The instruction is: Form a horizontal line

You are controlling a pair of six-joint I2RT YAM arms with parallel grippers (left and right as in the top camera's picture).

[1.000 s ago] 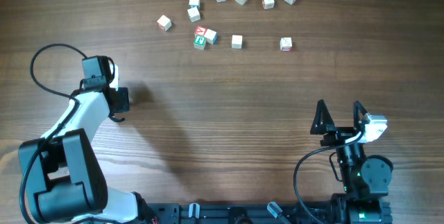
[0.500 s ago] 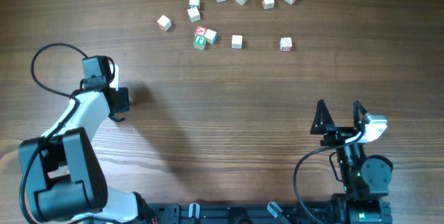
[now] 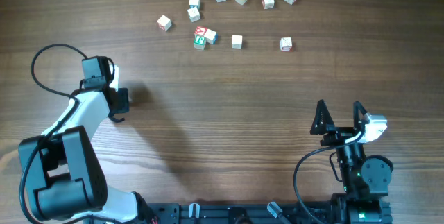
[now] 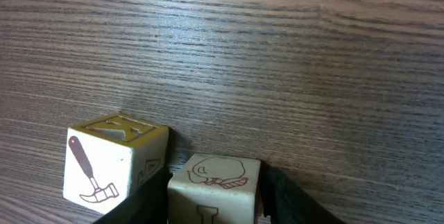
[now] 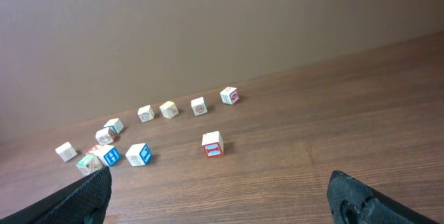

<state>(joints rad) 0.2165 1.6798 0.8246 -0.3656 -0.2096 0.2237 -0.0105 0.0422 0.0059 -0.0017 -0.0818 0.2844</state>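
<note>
Overhead: the left pincer [image 3: 119, 102] hangs over the desk [image 3: 229, 127] at the left middle of the frame and hides whatever is under it. The scattered cubes [image 3: 236, 41] lie loose across the upper centre. No finished horizontal line shows anywhere. The right pincer [image 3: 339, 120] is parked at the lower right with its fingers wide apart and nothing between them.

Left wrist: at the bottom edge a sketch cube [image 4: 214, 186] sits between the dark fingers, just beside a hammer cube [image 4: 114, 168] at the lower left. These two look like the start of the line. I cannot tell whether the fingers press the sketch cube or stand free of it. One finger seems to lie between the two cubes, so the cubes probably do not touch. To place it well, spread the fingers fully, rise straight up without dragging the hammer cube, then push the pair flush.

Right wrist: the loose cubes sit at the middle left, and the fingertips are in the lower corners.
</note>
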